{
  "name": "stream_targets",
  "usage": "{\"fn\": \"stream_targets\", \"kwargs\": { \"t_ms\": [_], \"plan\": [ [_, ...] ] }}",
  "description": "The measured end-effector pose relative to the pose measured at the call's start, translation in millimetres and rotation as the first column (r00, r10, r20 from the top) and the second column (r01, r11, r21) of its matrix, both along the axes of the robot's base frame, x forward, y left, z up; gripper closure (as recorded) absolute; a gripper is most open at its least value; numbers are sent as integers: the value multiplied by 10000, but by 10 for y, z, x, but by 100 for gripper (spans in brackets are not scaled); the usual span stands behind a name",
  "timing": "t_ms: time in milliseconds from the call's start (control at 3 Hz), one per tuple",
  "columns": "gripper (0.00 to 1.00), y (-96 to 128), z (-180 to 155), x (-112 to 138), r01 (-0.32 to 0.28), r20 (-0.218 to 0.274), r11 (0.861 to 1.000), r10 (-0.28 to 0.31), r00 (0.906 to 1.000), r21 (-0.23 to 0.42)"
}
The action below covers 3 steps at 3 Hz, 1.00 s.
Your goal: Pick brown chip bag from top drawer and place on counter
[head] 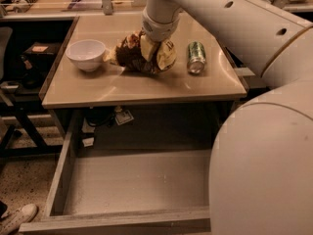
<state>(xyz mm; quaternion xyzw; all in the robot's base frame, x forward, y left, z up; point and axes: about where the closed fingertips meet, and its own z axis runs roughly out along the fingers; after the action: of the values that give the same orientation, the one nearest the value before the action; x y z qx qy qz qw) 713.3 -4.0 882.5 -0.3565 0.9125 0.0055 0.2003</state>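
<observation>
Placement time: the gripper [152, 49] is buried in the brown chip bag [134, 58], which rests on the counter [146, 89] nearer its back edge, between bowl [86, 54] and can [196, 58]. Grip state: cannot tell. Best to release fully, then lift straight up, clear of both.
</observation>
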Motion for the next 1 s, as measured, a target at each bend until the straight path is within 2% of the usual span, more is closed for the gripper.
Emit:
{"fn": "stream_targets", "kwargs": {
  "t_ms": [1000],
  "plan": [
    [12, 0, -1, 0, -1, -1, 10000, 1, 10000, -1]
  ]
}}
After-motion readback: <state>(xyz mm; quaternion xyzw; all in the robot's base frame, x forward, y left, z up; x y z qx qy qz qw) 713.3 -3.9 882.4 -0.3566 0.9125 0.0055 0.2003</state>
